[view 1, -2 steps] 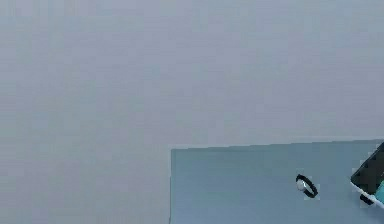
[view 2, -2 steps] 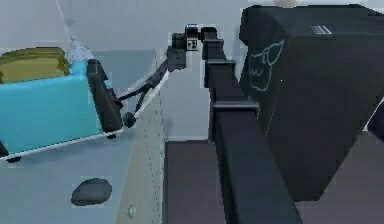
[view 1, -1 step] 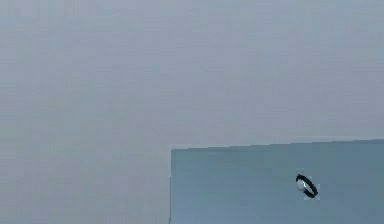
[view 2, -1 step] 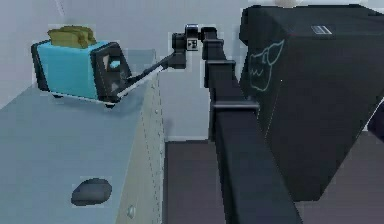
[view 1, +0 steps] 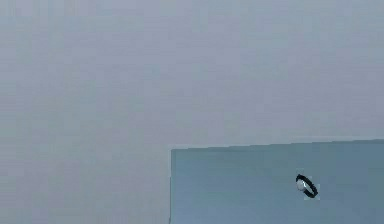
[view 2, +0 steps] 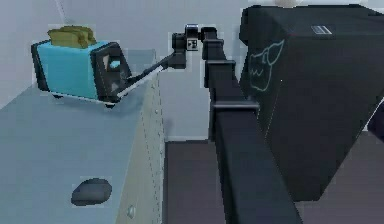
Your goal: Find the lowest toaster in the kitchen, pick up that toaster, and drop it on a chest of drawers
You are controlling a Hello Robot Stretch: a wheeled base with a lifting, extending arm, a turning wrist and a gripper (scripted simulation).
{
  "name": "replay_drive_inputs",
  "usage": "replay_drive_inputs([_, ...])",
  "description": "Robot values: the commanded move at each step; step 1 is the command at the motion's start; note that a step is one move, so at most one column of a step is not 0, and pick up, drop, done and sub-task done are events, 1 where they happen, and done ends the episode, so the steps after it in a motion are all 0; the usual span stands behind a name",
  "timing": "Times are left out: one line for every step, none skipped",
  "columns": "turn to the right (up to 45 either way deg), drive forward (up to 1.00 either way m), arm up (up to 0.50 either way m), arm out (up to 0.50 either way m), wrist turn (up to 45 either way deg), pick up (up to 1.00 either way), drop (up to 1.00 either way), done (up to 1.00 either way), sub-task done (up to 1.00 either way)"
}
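A teal toaster [view 2: 75, 68] with toast in its slots stands on the pale blue top of a chest of drawers [view 2: 40, 150] at the arm side view's upper left. The dark arm [view 2: 235, 120] rises from the bottom edge. Its gripper [view 2: 124, 81] reaches left with thin fingers [view 2: 150, 69] that end at the toaster's dark side. Since the toaster rests on the top, I cannot tell whether the gripper holds anything.
A dark oval thing [view 2: 92, 190] lies on the chest's near part. A tall black cabinet-like block [view 2: 310, 100] with a white sketch stands right of the arm. In the forward view, a pale blue surface [view 1: 240, 185] carries a small black curved thing [view 1: 307, 186] before a grey wall.
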Motion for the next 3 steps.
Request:
replay_drive_inputs([0.0, 0.00, 0.00, 0.00, 0.0, 0.00, 1.00, 0.00, 0.00])
replay_drive_inputs([0.0, 0.00, 0.00, -0.10, 0.0, 0.00, 0.00, 0.00, 0.00])
replay_drive_inputs([0.0, 0.00, 0.00, 0.00, 0.0, 0.00, 0.00, 1.00, 0.00])
